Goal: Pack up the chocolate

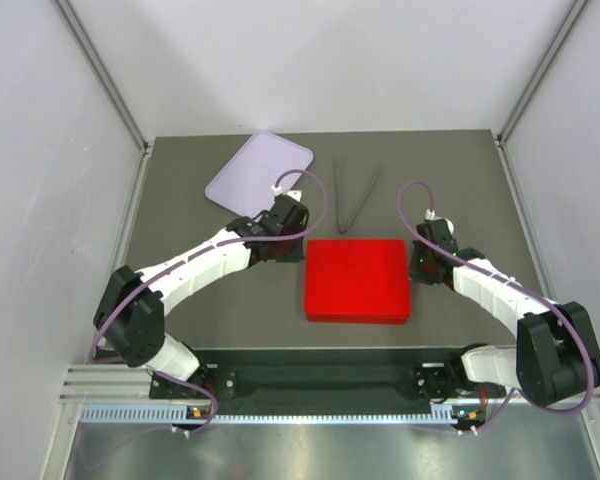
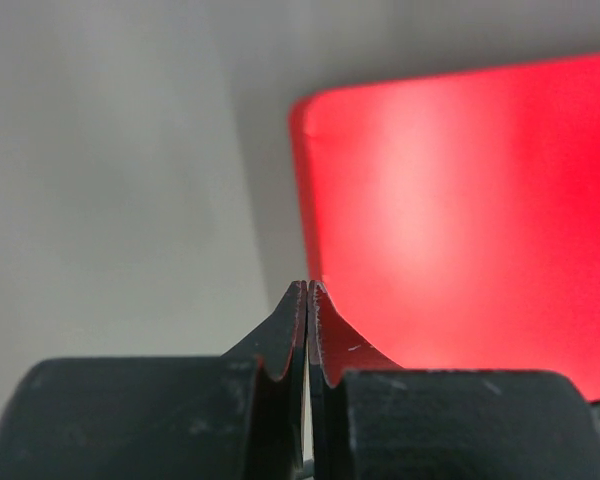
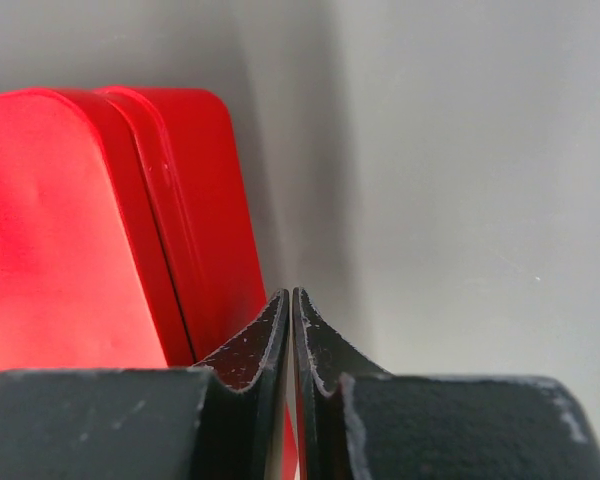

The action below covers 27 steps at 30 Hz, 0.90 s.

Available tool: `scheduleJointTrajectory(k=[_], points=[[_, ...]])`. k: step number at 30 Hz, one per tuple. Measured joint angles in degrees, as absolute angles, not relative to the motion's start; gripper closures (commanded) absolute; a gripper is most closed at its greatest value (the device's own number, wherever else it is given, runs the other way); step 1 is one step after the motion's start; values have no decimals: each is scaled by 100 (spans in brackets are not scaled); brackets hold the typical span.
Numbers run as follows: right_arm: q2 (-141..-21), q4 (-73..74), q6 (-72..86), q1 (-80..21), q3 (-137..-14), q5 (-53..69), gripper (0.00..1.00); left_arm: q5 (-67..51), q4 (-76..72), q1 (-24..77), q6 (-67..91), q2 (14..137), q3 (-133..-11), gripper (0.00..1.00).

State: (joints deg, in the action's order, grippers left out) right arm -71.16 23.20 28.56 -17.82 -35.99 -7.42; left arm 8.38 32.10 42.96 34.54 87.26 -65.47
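Observation:
No chocolate pieces show in any view. A closed red box (image 1: 357, 279) lies flat at the middle of the table. My left gripper (image 1: 298, 243) is shut and empty, just off the box's far left corner; in the left wrist view its fingertips (image 2: 308, 287) meet beside the box's corner (image 2: 460, 210). My right gripper (image 1: 415, 262) is shut and empty, close against the box's right side; in the right wrist view its fingertips (image 3: 291, 295) meet next to the box's lid and base (image 3: 100, 220).
A pale lilac tray (image 1: 260, 172) lies at the back left. Thin dark metal tongs (image 1: 353, 195) lie behind the red box. Grey walls enclose the dark table on three sides.

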Motion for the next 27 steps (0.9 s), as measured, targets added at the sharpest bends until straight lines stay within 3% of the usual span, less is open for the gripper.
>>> scheduleJointTrajectory(k=[11, 20, 27], points=[[-7026, 2235, 2908, -1326, -3494, -703, 96, 436, 3100, 4174, 3548, 9356, -6425, 100], [-7203, 650, 3269, -1144, -2720, 552, 100, 497, 3144, 4364, 3704, 9865, -6554, 100], [-7188, -143, 3470, -1098, -2425, 740, 100, 589, 3308, 4368, 3719, 9953, -6545, 100]])
